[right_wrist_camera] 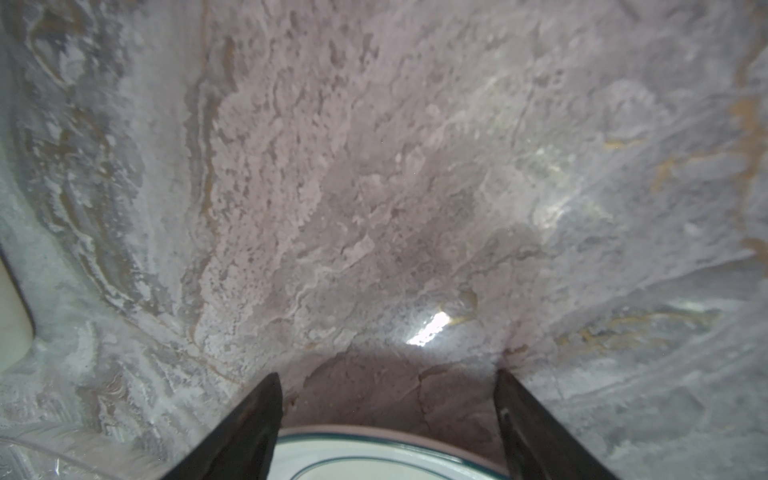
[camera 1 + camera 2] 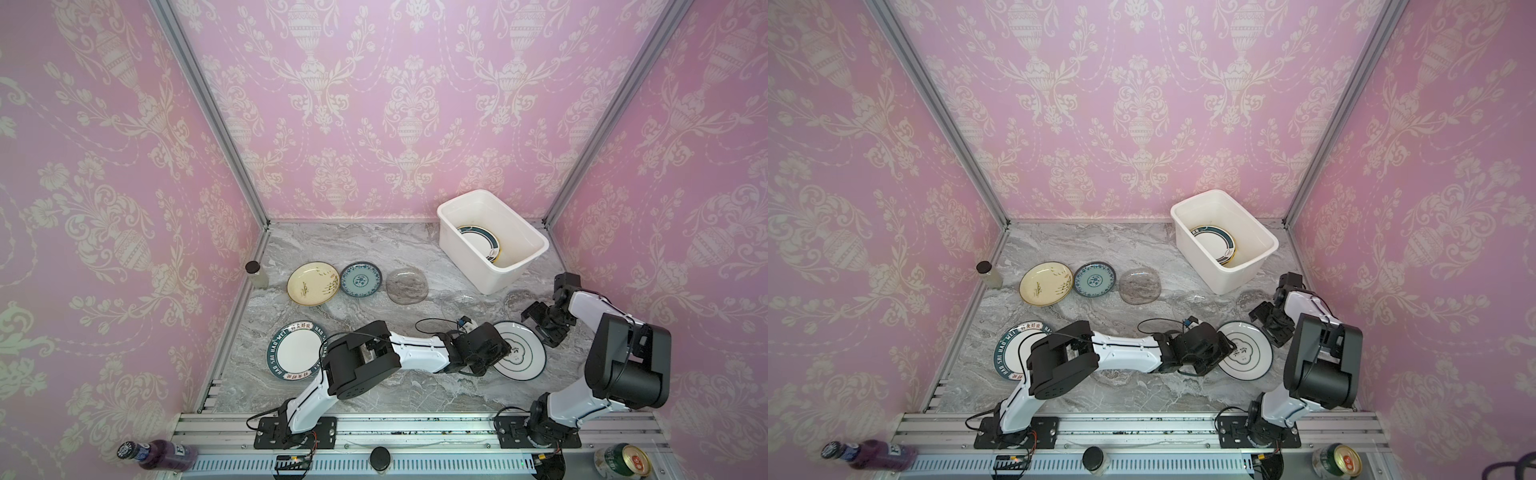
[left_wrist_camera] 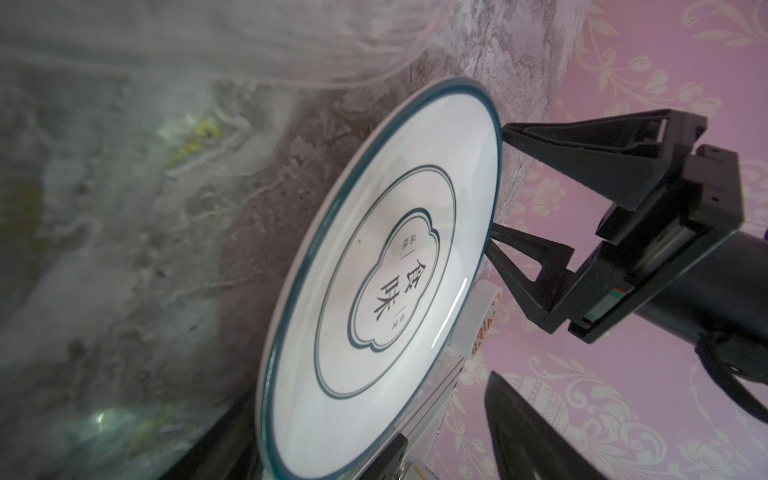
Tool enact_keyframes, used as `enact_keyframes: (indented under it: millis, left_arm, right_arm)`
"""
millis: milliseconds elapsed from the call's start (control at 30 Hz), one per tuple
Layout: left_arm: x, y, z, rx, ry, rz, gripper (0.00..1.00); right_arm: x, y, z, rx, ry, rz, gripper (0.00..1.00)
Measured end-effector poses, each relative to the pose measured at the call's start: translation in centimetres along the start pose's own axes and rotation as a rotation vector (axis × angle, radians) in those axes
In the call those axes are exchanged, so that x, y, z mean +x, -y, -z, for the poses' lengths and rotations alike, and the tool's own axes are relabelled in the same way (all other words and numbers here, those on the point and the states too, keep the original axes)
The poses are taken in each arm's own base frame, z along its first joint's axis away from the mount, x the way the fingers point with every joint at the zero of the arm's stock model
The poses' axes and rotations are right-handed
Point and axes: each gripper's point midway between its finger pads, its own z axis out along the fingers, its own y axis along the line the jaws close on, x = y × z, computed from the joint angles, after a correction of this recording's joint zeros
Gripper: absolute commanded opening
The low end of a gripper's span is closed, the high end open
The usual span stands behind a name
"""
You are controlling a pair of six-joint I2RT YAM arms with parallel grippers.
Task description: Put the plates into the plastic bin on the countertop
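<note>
With the white plate [image 2: 521, 351] lying on the countertop [image 2: 374, 249] at lower right of centre, well apart from the plastic bin [image 2: 461, 253], and the left gripper [image 2: 500, 347] and right gripper [image 1: 387, 374] spread wide astride opposite rims, nothing held, it could be skidded away if squeezed unevenly

White plastic bin [image 2: 461, 257] upright, upper right of grey marble counter [image 2: 365, 245]; dark-rimmed plates [image 2: 478, 243] stacked inside. Row mid-frame, flat: pale yellow plate [image 2: 313, 283], teal floral plate [image 2: 360, 279], smoky glass plate [image 2: 407, 286]. Lower down: lettered-rim white plate [image 2: 297, 351] left, teal-ringed white plate [image 2: 523, 353] right, both partly hidden
</note>
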Motion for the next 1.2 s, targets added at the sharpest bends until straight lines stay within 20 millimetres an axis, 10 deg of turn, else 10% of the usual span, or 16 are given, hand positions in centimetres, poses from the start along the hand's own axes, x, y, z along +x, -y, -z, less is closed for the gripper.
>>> enact_keyframes:
  millis: [1200]
  left_arm:
    - [0.3, -0.17, -0.67, 0.014, -0.022, -0.002, 0.11]
  right_arm:
    - [0.32, 0.65, 0.35, 0.003, 0.023, 0.043, 0.81]
